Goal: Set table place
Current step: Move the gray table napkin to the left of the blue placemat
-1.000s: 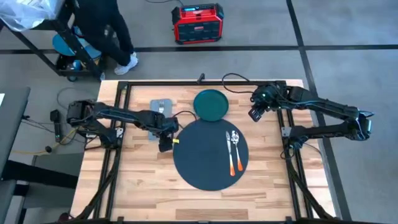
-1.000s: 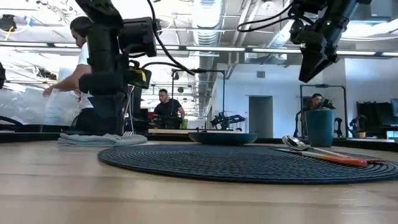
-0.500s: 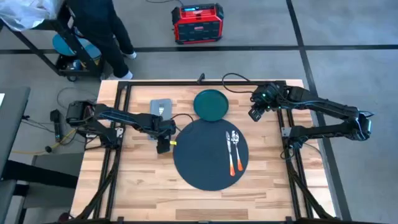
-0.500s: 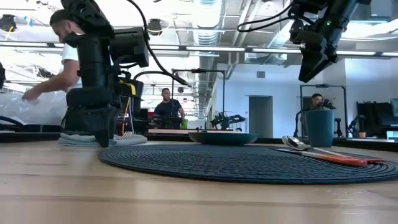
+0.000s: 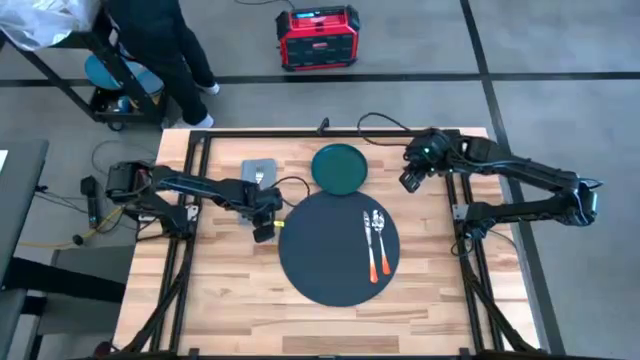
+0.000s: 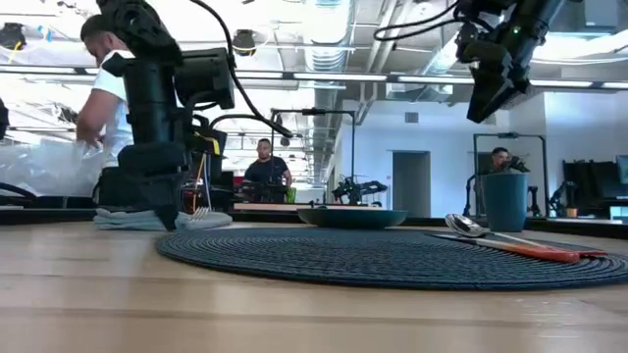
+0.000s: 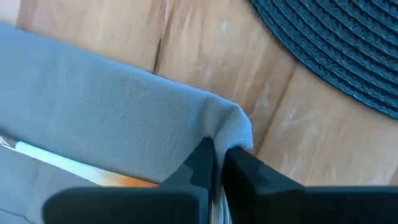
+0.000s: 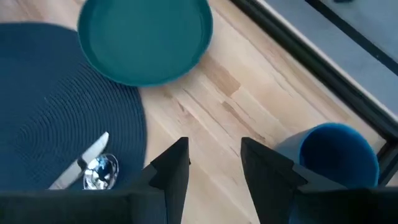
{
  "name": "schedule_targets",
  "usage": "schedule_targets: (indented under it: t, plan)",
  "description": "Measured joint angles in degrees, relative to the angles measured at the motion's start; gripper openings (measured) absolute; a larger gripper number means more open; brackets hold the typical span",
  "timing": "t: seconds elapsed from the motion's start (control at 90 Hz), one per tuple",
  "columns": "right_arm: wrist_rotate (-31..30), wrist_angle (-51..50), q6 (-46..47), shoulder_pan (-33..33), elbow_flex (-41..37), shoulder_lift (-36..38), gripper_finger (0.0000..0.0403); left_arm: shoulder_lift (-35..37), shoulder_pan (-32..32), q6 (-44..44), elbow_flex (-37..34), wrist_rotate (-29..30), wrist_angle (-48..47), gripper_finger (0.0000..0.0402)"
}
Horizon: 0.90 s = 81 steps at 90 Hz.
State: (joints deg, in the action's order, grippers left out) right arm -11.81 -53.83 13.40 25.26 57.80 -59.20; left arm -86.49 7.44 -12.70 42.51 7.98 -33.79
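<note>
The table place, a round charcoal placemat [image 5: 335,262], lies flat on the table [image 5: 230,300] with a spoon [image 5: 378,222] and an orange-handled utensil [image 5: 371,262] on it. A dark green plate [image 5: 339,168] rests on the wood at the mat's far edge. At the far left lies a grey napkin [image 5: 257,172] with a piece of cutlery [image 7: 74,167] on it. My left gripper [image 7: 217,152] stands low at the napkin's near end, shut on it. My right gripper [image 8: 214,155] hovers open above the far right of the table, near a blue cup [image 8: 339,149]. My left gripper pinches the napkin's edge next to a corner [image 7: 235,127] between its two fingers, which come from above and point down. The cloth rises into a small ridge at the fingers, while the remainder of the napkin lies on the table; one layer or several, I cannot tell.
Bare wood shows along the near edge and on both sides of the placemat. A black frame tube [image 8: 298,56] runs along the far edge. A person [image 5: 165,50] stands on the floor past the far left corner, and a red box [image 5: 317,37] sits on the floor behind.
My left gripper has shifted a little toward the table's left edge, staying low at the napkin. The person behind the table has moved.
</note>
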Motion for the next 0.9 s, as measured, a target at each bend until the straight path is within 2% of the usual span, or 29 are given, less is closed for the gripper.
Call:
schedule_targets:
  t: [0.378,0.733,0.9]
  plan:
    - [0.01,-4.25,-0.34,-0.05,0.65,0.51,0.0132,-0.13,-5.51,-10.88,4.46,0.34,-2.88,0.0000]
    - [1.55,-4.67,1.38,-0.11,0.65,5.25,0.0132,-0.09,-13.23,-21.92,4.57,0.57,-3.23,0.0000]
    - [1.58,-4.65,1.56,-0.11,0.70,6.16,0.0132,-0.03,-16.73,-25.80,7.60,2.07,-4.44,0.0000]
